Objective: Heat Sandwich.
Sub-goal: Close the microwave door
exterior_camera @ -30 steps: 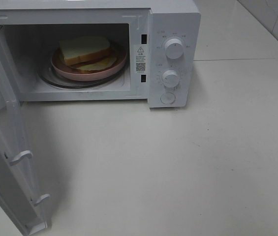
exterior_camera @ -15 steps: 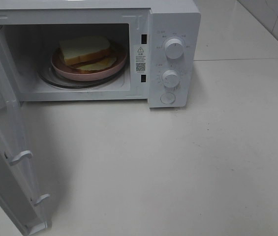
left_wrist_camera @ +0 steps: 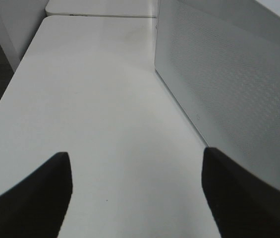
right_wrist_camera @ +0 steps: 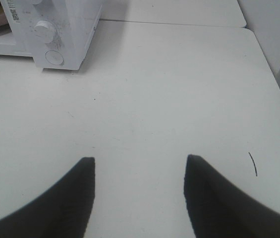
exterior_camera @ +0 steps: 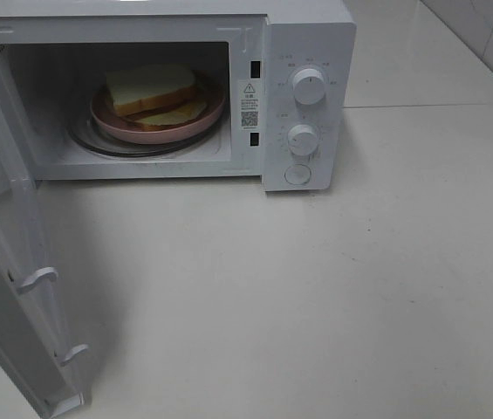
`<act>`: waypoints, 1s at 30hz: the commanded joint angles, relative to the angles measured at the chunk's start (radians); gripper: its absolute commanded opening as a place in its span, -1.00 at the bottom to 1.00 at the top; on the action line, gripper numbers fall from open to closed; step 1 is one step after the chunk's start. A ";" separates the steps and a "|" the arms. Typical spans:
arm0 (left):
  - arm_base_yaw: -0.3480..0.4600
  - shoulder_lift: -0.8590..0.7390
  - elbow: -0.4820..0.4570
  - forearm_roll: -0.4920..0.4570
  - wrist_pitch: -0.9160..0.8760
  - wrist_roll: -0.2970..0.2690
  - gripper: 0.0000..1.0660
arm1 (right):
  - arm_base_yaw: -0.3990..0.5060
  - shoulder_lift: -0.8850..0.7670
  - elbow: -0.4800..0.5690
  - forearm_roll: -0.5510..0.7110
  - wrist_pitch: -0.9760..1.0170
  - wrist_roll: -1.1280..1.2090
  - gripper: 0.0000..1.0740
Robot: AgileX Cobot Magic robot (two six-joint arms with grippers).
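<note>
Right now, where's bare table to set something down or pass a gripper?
Bare: table in front of the microwave, from its open door rightward to the table edge. Crowded: the cavity, filled by the pink plate and sandwich.

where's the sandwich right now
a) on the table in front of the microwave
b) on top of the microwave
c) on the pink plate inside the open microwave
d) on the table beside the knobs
C: the sandwich lies on the pink plate inside the microwave, whose door stands open.
</note>
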 commanded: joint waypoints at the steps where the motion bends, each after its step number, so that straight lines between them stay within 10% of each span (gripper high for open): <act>1: 0.005 0.038 -0.009 0.015 -0.096 -0.005 0.30 | -0.005 -0.023 0.002 -0.004 0.001 0.006 0.01; 10: 0.005 0.315 0.025 0.024 -0.416 -0.005 0.16 | -0.005 -0.023 0.002 -0.004 0.001 0.006 0.01; 22: 0.005 0.666 0.030 0.031 -0.699 -0.005 -1.00 | -0.005 -0.023 0.002 -0.004 0.001 0.006 0.01; 30: 0.005 0.772 0.030 0.039 -0.829 -0.005 -1.00 | -0.005 -0.023 0.002 -0.004 0.001 0.006 0.01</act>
